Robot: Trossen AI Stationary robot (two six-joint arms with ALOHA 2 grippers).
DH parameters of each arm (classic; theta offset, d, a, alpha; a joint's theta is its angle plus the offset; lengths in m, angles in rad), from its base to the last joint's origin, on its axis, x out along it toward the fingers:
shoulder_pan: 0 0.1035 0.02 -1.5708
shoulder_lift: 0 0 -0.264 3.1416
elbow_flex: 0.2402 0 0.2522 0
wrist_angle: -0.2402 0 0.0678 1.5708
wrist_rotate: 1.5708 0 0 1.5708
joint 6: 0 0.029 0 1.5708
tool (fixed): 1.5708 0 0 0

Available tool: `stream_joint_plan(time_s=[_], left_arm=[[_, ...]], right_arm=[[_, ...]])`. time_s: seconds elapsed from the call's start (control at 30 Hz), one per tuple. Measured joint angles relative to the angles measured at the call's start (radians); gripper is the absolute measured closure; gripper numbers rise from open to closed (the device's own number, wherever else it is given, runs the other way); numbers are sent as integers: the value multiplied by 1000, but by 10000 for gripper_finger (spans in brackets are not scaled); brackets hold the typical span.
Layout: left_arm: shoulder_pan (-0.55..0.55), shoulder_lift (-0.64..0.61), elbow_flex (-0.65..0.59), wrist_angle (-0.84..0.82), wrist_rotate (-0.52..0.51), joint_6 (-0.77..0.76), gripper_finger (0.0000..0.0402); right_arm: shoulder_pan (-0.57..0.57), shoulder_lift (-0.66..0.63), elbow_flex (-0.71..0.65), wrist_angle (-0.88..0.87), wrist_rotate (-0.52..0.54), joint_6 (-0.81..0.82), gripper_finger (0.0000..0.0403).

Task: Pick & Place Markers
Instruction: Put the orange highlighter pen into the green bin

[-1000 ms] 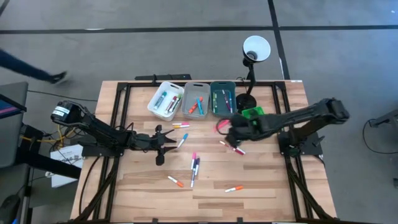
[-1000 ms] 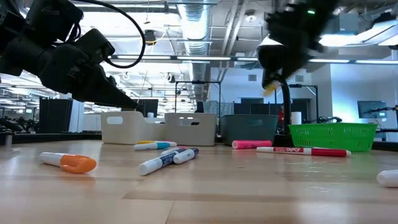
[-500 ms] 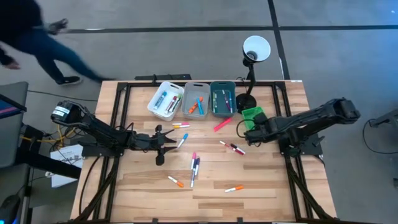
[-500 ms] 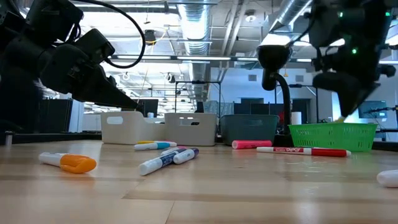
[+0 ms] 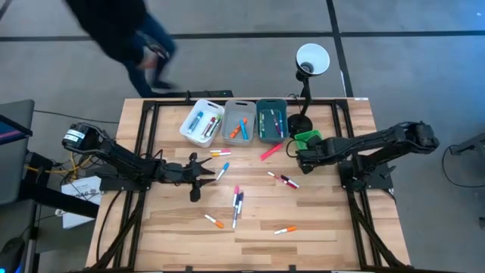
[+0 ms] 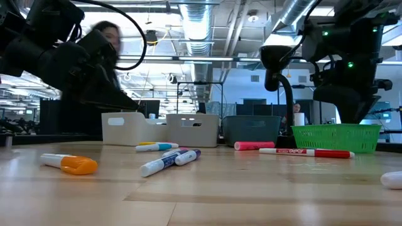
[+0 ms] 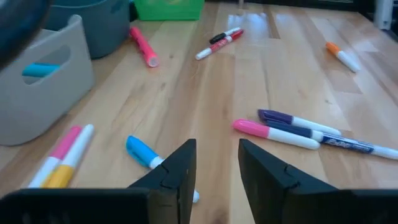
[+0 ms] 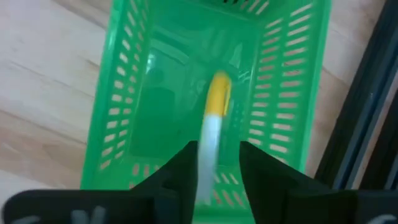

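In the left wrist view, the left gripper (image 7: pixel 214 163) is seen low over the table with its jaws parted by a narrow gap and nothing between them. A blue-capped marker (image 7: pixel 144 152) lies just beside the left-hand fingertip at lower centre-left of that frame, its long axis slanting down toward the right, so that it runs under the finger rather than into the gap. A little farther out, at right of centre, a pink marker (image 7: pixel 273 132) and a purple marker (image 7: pixel 298 122) lie side by side, with their long axes running nearly across the frame. In the high view the left gripper (image 5: pixel 203 173) sits left of centre and the blue-capped marker (image 5: pixel 222 171) lies just to its right, so the left arm is judged the nearer one for it. The coming pick is judged to turn on a small sideways shift and a turn of the wrist to set the jaws across that slanted axis. Farther off, at the right of the high view, the right gripper (image 5: pixel 302 155) hangs over the green basket (image 5: pixel 314 137). In the right wrist view its jaws stand partly open, and a yellow-capped white marker (image 8: pixel 213 118) is seen lengthwise in the basket (image 8: pixel 286 68) below the gap, apparently released, though contact cannot be told.
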Motion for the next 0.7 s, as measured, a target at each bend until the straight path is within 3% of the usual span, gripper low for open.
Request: stream_joint_plan(time_s=[0.13, 0.33, 0.47, 0.7], left_arm=[[0, 0, 0, 0, 103, 1, 286], [-23, 0, 0, -5, 426, -24, 286], [-93, 0, 0, -4, 446, -38, 286], [-175, 1, 0, 4, 368, -81, 270]], right_arm=[[-13, 0, 0, -2, 3, -25, 251], [-14, 0, 47, -29, -2, -40, 200], [-15, 0, 122, -84, 32, -78, 183], [-12, -1, 250, -78, 92, -81, 181]])
